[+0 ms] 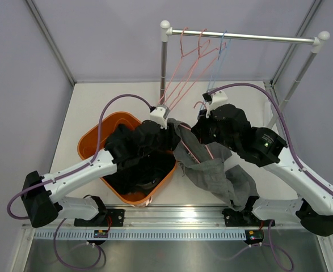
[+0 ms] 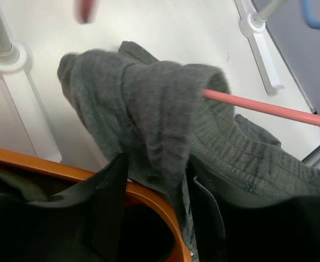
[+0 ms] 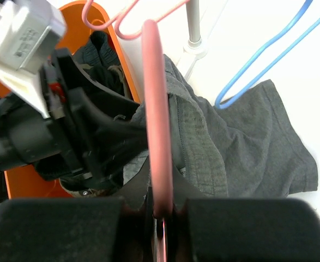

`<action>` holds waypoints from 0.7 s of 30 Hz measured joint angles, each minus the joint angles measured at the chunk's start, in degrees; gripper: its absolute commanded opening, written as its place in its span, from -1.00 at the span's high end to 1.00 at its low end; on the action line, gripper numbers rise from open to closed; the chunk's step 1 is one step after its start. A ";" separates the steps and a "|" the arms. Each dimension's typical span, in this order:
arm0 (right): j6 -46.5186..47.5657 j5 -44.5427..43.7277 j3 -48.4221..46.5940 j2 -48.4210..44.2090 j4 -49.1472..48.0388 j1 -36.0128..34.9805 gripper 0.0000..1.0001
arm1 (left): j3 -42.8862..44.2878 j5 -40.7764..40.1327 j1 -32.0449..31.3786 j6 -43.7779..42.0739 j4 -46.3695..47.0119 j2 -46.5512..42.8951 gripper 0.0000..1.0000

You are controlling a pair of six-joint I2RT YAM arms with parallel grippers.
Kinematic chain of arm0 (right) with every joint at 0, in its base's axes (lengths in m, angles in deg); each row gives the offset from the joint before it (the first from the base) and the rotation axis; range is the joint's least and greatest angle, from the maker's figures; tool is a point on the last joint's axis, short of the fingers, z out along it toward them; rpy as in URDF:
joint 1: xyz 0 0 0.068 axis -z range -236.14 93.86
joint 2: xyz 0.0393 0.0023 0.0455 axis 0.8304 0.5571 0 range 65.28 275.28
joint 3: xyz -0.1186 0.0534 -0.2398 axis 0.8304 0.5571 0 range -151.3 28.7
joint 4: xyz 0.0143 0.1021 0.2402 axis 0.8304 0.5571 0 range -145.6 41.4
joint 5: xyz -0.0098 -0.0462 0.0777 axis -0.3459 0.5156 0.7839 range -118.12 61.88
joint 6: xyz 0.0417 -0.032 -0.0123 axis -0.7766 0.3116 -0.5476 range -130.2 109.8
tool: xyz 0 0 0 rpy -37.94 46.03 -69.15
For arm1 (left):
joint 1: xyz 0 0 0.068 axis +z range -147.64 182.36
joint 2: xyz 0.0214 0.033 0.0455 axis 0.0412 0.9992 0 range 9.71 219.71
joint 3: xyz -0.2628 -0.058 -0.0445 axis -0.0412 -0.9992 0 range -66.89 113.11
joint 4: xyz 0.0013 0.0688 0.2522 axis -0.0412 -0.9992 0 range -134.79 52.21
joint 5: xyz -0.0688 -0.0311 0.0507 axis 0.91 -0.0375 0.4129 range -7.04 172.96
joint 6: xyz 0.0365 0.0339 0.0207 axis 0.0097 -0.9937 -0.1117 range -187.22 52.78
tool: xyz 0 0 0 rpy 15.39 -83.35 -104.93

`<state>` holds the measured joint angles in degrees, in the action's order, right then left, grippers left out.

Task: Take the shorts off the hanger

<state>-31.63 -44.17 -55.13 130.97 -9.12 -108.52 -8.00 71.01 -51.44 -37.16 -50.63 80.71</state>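
Our left gripper (image 2: 158, 161) sets half-wide jaws astride a fold of the grey shorts (image 2: 149, 103); we cannot tell if they pinch. Our right gripper (image 3: 160, 213) clamps the pink hanger (image 3: 157, 120) carrying them. We judge the darker shorts (image 1: 140, 164) in the orange basket (image 1: 89, 144) done, this pair pending.

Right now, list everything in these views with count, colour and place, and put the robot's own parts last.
grey shorts: one pair, grey, draped on the pink hanger, right of the basket
pink hanger: one, pink, through the grey shorts
dark shorts: a pile, count unclear, dark, in the basket
basket: one, orange, left on the table
rack: one, silver, back of the table
spare pink hangers: at least two, pink, on the rack
blue hanger: one, blue, on the rack
table: one, white
left end effector: black, astride the grey shorts
right end effector: black, shut on the pink hanger
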 measured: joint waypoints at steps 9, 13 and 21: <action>0.66 -0.83 -2.16 -0.52 1.01 -0.02 1.00 | 2.19 -11.02 -0.37 -0.07 -0.90 0.50 1.00; 0.85 -0.76 -2.62 -1.36 0.98 -0.02 1.00 | 6.14 -16.65 -0.11 -0.26 -1.25 2.21 1.00; 1.33 -0.76 -2.71 -3.43 1.03 -0.02 1.00 | 10.91 -19.58 5.09 -0.66 -1.79 8.22 1.00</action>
<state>-30.30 -44.94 -57.84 127.54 -8.09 -108.55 2.91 51.43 -46.35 -37.81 -52.43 88.93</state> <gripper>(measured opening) 0.099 0.027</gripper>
